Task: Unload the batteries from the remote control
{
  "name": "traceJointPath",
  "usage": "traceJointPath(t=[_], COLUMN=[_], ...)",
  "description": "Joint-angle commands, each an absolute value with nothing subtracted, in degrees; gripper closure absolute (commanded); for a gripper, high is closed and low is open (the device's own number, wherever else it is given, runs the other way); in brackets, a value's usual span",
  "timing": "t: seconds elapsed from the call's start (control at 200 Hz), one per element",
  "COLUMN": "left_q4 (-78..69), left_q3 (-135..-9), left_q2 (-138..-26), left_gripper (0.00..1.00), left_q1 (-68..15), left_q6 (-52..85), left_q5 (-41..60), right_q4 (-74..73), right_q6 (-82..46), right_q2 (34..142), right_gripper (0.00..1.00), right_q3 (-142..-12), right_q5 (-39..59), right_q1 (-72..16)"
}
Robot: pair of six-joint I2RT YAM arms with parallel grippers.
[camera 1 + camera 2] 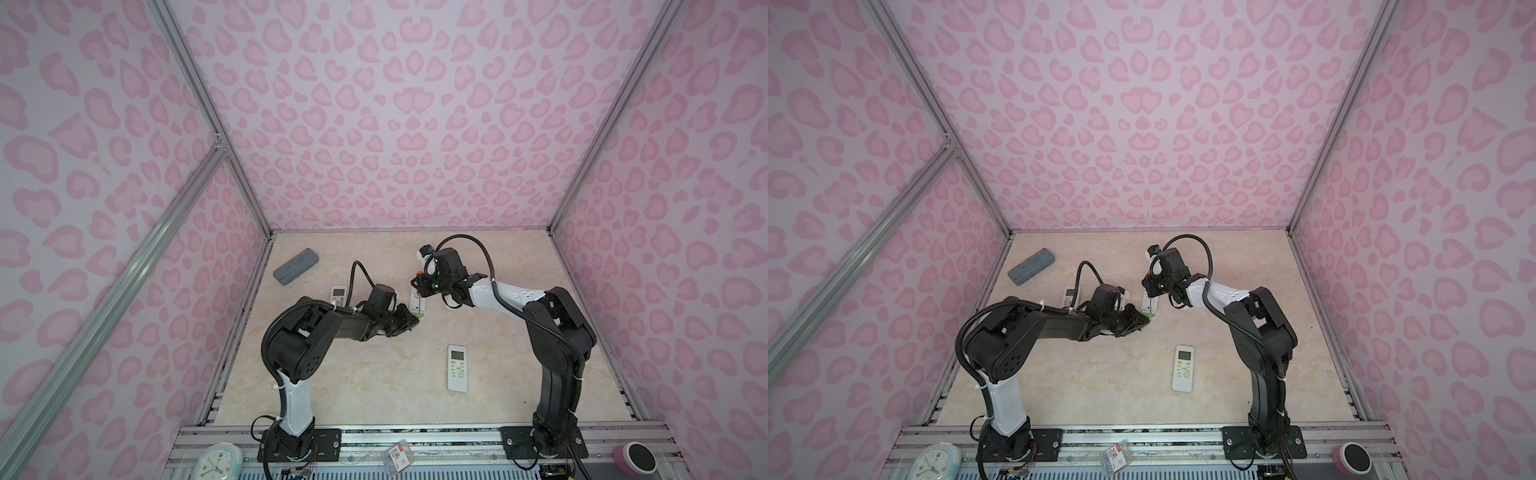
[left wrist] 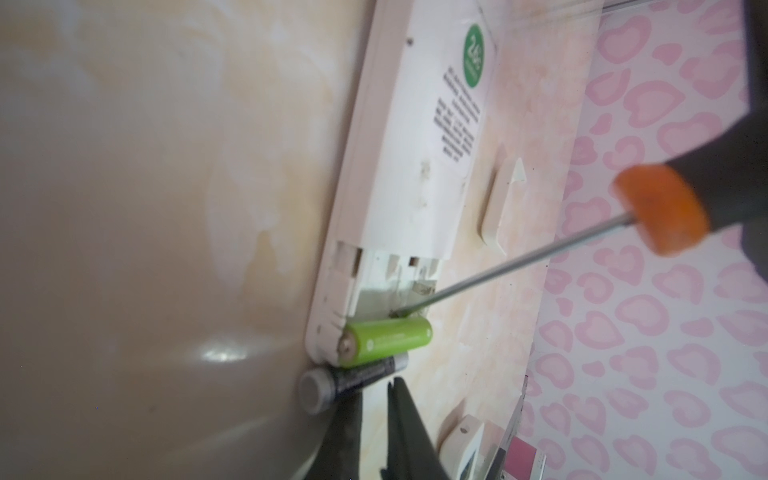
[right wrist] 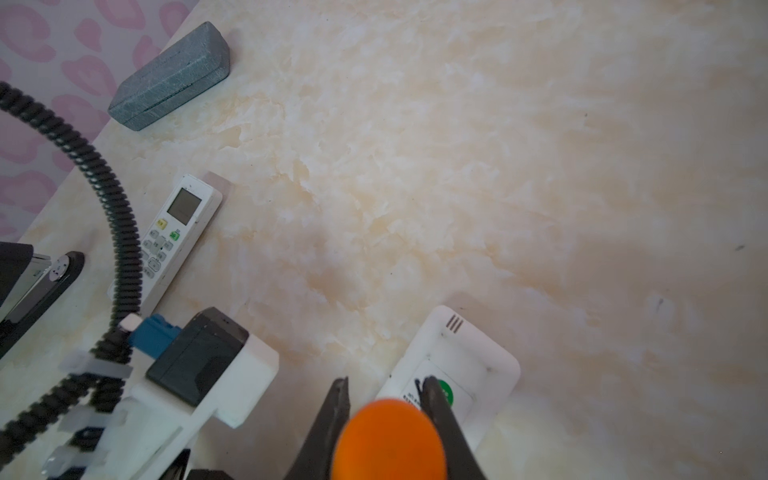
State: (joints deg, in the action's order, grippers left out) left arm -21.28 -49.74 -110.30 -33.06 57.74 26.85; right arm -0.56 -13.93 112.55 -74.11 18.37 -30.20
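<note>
Just ahead of the left gripper, its jaws slightly apart and empty, a dark battery lies on the table beside a green battery resting across the open end of the white remote control. The right gripper clamps an orange-and-black screwdriver, its tip in the compartment beyond the green battery.
</note>
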Motion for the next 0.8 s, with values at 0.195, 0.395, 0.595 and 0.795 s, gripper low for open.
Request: traceJointPath(t=[0.195, 0.395, 0.595, 0.795], left_q4=[-16.7, -16.9, -16.9, -16.8], left_q3=[-49.6, -49.9, -50.2, -50.0], left_q2=[-111.1, -111.6, -111.9, -111.8], left_gripper=[0.84, 0.84, 0.84, 0.84], left_q1=[-31.7, -31.7, -31.7, -31.6], left_q6=[55.8, 55.7, 55.5, 55.4], left_q5=[22.0, 22.1, 22.2, 22.3], right_q4=[6.6, 10.1, 12.8, 12.9], right_q6=[-18.1, -18.0, -18.1, -17.8], right_q2=[117.0, 118.8, 120.7, 119.7], right_gripper=[1.00, 1.00, 1.00, 1.00], right_q3=[-77.0, -79.8, -82.7, -83.0], right_q5=[23.6, 23.8, 23.3, 21.4], right_q1=[-27.6, -27.6, -27.5, -27.7])
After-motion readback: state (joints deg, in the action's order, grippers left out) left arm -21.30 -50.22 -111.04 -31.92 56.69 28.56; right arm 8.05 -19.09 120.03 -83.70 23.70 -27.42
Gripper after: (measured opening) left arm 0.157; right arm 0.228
